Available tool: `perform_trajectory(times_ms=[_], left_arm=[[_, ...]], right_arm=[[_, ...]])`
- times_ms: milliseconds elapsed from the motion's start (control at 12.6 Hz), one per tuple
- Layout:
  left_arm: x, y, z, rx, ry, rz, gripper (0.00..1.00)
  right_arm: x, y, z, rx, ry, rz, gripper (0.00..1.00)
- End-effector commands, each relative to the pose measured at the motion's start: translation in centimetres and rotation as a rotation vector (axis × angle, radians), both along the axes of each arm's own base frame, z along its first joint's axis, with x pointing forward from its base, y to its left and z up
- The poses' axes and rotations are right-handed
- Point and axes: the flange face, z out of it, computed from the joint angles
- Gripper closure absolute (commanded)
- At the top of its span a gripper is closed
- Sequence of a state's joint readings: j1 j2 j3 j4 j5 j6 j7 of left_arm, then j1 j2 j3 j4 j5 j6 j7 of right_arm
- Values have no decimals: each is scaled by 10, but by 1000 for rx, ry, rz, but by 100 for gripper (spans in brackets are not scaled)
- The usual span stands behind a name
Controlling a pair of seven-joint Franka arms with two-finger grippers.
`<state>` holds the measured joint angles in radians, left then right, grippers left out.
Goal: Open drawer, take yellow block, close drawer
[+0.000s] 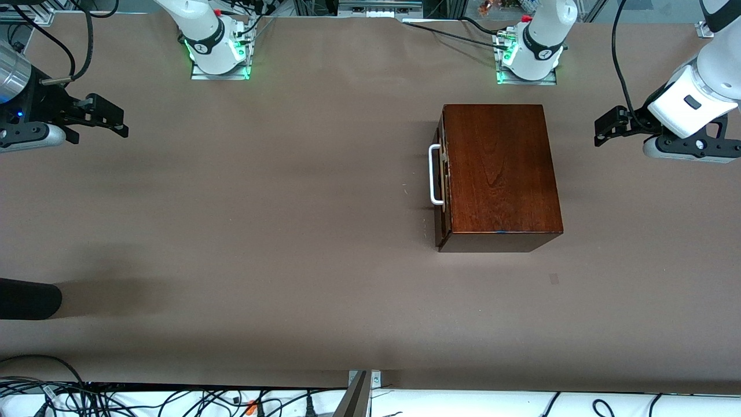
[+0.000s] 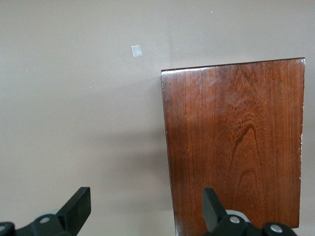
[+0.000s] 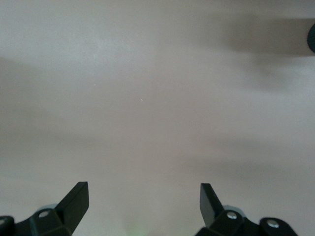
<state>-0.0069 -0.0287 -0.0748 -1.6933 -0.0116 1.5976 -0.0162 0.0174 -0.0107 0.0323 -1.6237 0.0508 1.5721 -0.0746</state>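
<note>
The glossy mahogany box (image 1: 499, 174) stands on the table toward the left arm's end. Its drawer (image 1: 443, 179) is shut, with the white U-shaped handle (image 1: 434, 175) facing the right arm's end. The yellow block is hidden. My left gripper (image 1: 605, 126) is open and empty, in the air beside the box at the left arm's end of the table. In the left wrist view the box top (image 2: 236, 147) lies under one finger. My right gripper (image 1: 113, 119) is open and empty over bare table at the right arm's end. The right wrist view (image 3: 145, 196) shows table and the edge of a dark rounded object.
A small pale tape mark (image 1: 554, 278) lies on the table nearer the front camera than the box; it also shows in the left wrist view (image 2: 136, 50). A dark rounded object (image 1: 26, 298) juts in at the right arm's end. Cables (image 1: 173, 399) run along the front edge.
</note>
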Motion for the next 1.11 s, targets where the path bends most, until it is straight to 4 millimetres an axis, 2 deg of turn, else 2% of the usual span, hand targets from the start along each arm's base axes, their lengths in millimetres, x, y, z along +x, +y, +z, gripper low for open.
perform_trajectory(times_ms=[0,635,873,1032], left_arm=[[3,-3,6,-8,6,6,0],[7,2,1,-18,25,25,0],[3,-7,1,-21,81,-1,0],[3,-26,6,-65,78,-22,0]], right_arm=[[2,-1,5,-11,-9,-6,0],[2,-2,4,-12,-8,-6,0],[2,-2,5,-12,-9,-6,0],[2,-2,5,-12,-9,-6,0]])
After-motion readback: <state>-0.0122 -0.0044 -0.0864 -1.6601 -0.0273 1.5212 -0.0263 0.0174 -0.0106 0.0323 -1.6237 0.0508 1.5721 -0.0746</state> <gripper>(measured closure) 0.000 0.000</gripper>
